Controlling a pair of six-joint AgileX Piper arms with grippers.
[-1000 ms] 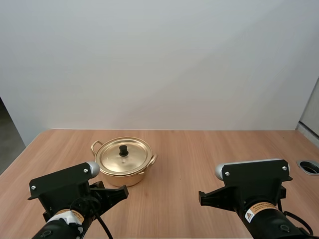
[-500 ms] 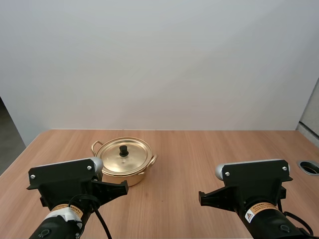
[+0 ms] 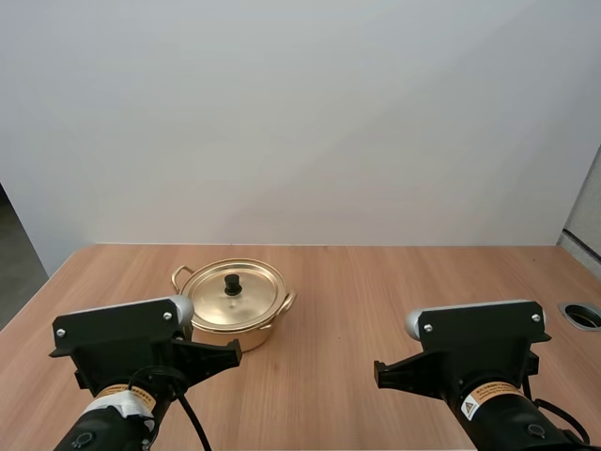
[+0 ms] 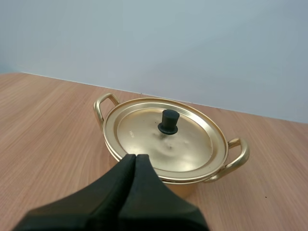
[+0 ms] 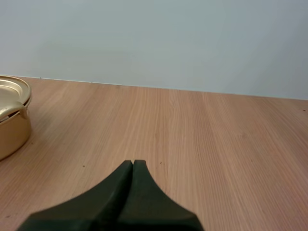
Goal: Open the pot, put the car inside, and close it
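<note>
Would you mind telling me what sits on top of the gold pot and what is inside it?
A gold lid with a black knob sits flat on the pot, covering its mouth. The lid hides the inside, so its contents cannot be seen.

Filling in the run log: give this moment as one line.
pot: lid on | left hand: shut, near pot | right hand: shut, above table
</note>
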